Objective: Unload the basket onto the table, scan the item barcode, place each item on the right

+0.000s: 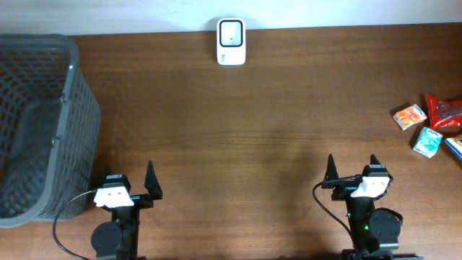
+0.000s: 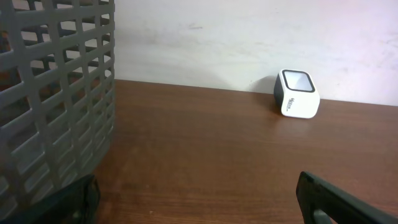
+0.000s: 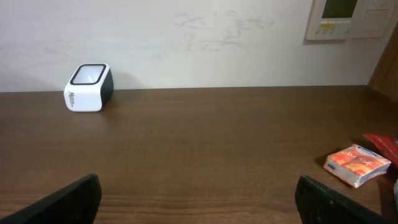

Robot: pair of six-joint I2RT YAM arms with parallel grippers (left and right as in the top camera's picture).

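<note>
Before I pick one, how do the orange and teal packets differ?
The small orange packet lies farther back, toward the wall; the small teal packet lies nearer the robot. The teal packet sits further right than the orange packet. Both lie on the brown wooden table, untouched.

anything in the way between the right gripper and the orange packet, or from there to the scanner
Nothing visible. Bare table lies between the right gripper and the orange packet, and between the packet and the scanner. The red packet and the teal packet lie further right, off both paths.
</note>
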